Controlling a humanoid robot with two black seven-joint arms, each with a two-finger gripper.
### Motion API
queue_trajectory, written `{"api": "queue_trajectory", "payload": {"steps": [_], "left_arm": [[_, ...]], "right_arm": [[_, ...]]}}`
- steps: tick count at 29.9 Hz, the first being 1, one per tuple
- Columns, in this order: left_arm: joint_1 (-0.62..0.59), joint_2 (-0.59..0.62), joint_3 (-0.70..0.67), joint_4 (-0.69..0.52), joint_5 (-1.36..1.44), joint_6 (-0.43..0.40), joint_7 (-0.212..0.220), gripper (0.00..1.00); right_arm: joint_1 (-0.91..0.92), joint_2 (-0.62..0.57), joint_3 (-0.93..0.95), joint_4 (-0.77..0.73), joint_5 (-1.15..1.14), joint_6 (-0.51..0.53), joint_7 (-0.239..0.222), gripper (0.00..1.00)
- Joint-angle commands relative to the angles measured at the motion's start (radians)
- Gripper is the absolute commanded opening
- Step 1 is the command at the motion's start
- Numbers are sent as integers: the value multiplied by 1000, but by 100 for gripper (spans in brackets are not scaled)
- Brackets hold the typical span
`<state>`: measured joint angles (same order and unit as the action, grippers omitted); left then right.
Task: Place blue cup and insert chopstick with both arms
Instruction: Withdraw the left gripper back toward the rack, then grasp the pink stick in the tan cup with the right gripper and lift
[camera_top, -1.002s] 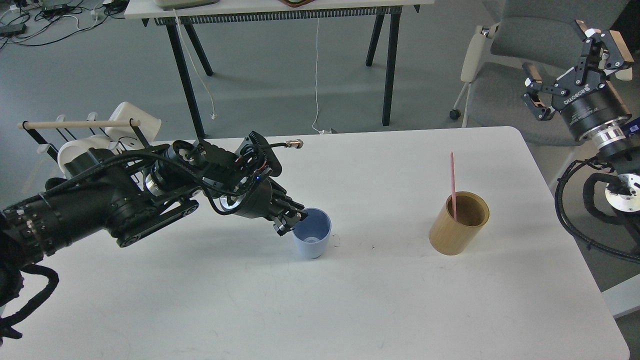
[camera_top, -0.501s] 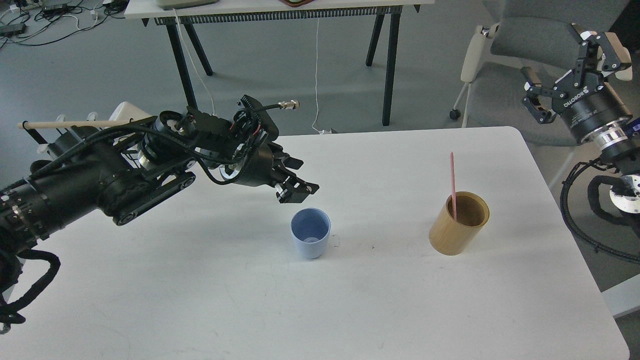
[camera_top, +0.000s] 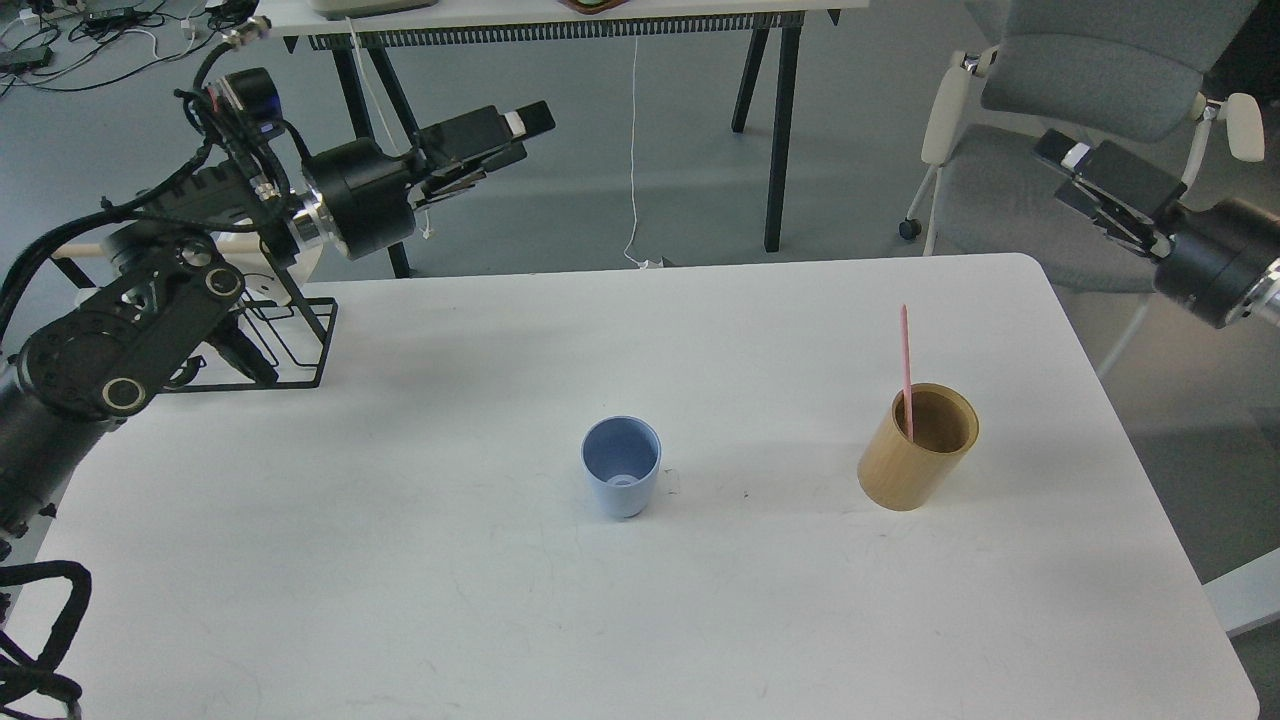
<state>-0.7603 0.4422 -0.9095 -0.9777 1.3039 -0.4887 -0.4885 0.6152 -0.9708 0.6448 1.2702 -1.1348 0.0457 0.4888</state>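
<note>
The blue cup (camera_top: 621, 466) stands upright near the middle of the white table (camera_top: 420, 580), mouth open, nothing touching it. Well to its right stands a tan wooden holder (camera_top: 915, 447) with the pink chopstick (camera_top: 906, 368) leaning inside it and rising well above its rim.

The left gripper (camera_top: 520, 130) is raised beyond the table's far left edge, above the black wire rack (camera_top: 275, 345) — seen side-on, so I cannot tell how far its fingers are spread; it holds nothing visible. The right gripper (camera_top: 1070, 160) hangs off the table's right side in front of a grey chair (camera_top: 1080, 70), also edge-on and empty, its opening not readable.
</note>
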Motion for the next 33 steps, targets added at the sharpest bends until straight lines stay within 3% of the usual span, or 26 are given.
{"api": "queue_trajectory", "payload": {"steps": [1, 5, 15, 23, 33], "left_arm": [[50, 1, -40, 47, -346, 0, 0, 84], [96, 10, -31, 82, -598, 0, 0, 87], [156, -2, -32, 85, -612, 0, 0, 89], [174, -5, -31, 86, -612, 0, 0, 90], [202, -34, -31, 116, -606, 0, 0, 92]], "right_arm": [[-38, -29, -62, 55, -62, -159, 0, 95], [-51, -34, -120, 58, -138, -245, 0, 95], [-54, 99, -220, -55, -316, -262, 0, 94], [-42, 210, -243, -121, -333, -262, 0, 90], [29, 287, -344, -193, -333, -264, 0, 51]]}}
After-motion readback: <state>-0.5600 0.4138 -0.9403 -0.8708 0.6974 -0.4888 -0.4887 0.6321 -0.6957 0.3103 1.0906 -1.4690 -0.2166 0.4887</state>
